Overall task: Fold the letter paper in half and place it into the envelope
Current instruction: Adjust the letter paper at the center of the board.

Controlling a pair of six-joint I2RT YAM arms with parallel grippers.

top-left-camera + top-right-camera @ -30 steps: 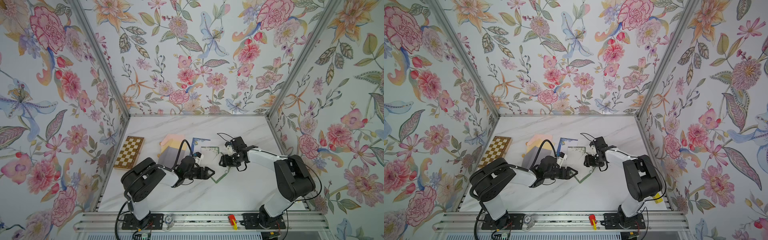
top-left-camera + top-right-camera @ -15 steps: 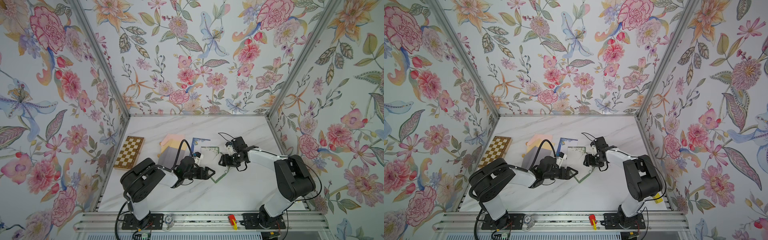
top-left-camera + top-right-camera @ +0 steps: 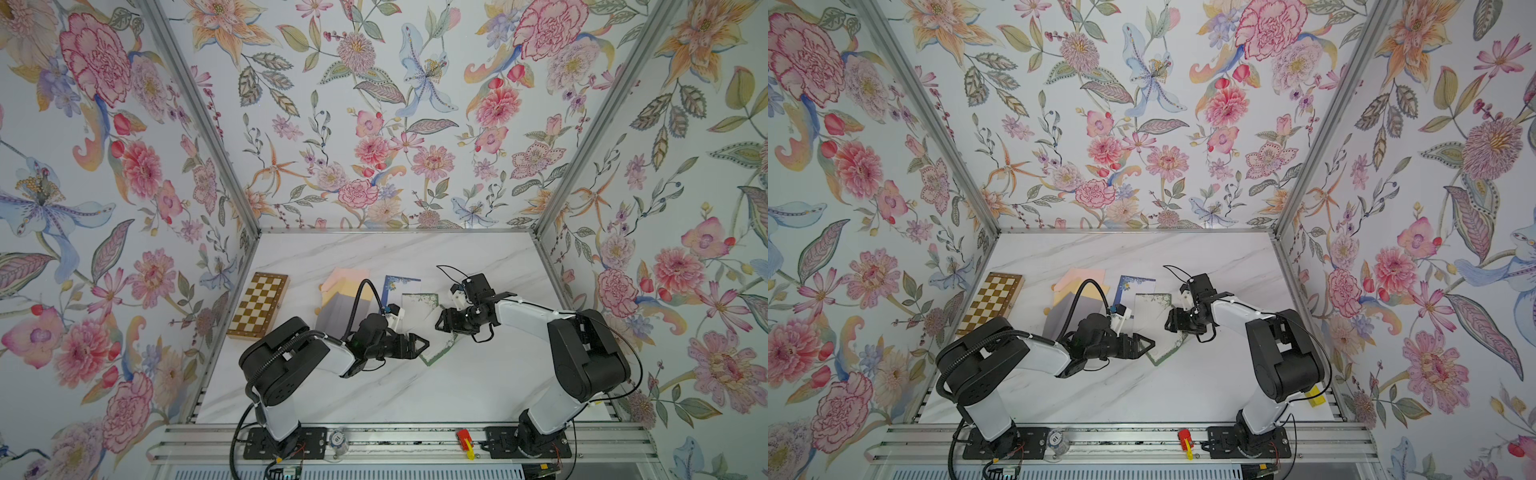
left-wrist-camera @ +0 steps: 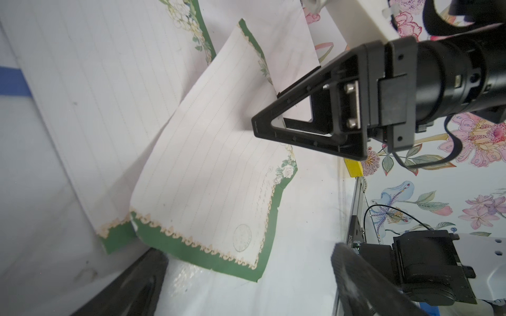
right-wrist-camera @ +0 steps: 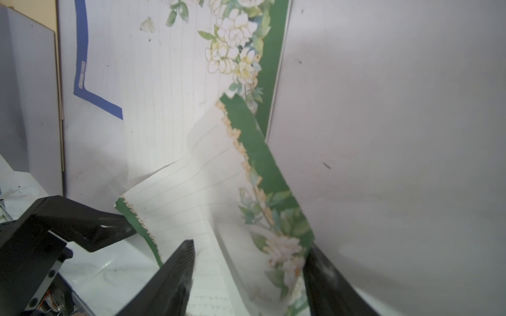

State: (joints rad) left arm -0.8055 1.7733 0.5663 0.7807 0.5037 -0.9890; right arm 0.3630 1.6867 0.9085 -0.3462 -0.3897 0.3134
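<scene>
Floral wallpaper walls [image 3: 374, 124] enclose a white marble tabletop [image 3: 395, 253].

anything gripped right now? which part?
Right gripper straddles the green-bordered letter paper near its flowered edge; whether it pinches cannot be told. Left gripper is open, empty.

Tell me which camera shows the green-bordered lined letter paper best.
The left wrist view: the green-bordered lined letter paper fills it, curling upward. The right wrist view shows only part; in both top views it is small and half hidden.
</scene>
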